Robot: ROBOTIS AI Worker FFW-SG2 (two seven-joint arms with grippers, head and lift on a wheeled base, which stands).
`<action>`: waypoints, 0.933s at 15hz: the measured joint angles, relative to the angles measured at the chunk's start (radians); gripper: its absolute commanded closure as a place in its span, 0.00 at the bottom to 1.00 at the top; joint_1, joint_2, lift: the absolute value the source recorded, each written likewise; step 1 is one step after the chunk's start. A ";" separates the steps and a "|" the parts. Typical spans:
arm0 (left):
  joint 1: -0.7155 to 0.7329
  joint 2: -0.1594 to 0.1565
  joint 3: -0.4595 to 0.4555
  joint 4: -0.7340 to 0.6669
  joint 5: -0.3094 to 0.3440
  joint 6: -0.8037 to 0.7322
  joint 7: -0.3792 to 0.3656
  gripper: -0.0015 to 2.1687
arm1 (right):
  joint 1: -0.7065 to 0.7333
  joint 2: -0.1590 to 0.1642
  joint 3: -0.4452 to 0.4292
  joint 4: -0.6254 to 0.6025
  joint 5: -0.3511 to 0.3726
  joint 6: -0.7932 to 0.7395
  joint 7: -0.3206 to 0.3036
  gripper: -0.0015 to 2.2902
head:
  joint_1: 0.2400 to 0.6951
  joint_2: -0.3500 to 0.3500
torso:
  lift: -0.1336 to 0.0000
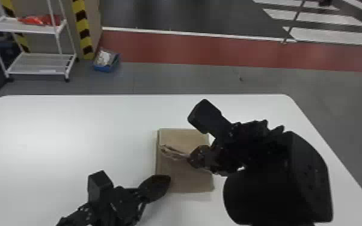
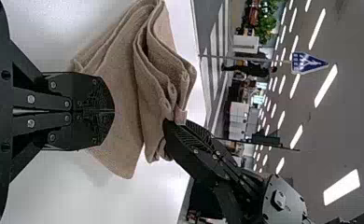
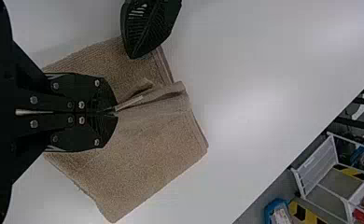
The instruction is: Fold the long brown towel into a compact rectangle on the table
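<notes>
The brown towel lies folded into a thick, roughly rectangular stack on the table. In the head view my right gripper is over its middle, pinching a raised ridge of cloth. The right wrist view has my right gripper shut on a fold of the towel. My left gripper is at the stack's near left corner. Seen from the left wrist, my left gripper is shut, with the towel just beyond its tips and no cloth visible between them. Several layers rise in loose folds there.
The white table extends around the towel, its far edge behind the stack. My right forearm covers much of the table's right side. On the floor beyond are a white shelf rack and a blue bin.
</notes>
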 measured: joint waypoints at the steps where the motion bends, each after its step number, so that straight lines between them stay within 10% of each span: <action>1: 0.001 0.002 0.001 0.000 -0.005 0.002 -0.004 0.96 | 0.002 -0.001 0.000 -0.004 0.000 -0.002 0.000 0.57 | 1.00 0.29 | 0.07; 14: 0.010 0.009 -0.005 -0.008 -0.017 0.014 -0.002 0.96 | 0.056 -0.042 0.039 -0.066 0.057 -0.079 0.000 0.57 | 1.00 0.29 | 0.07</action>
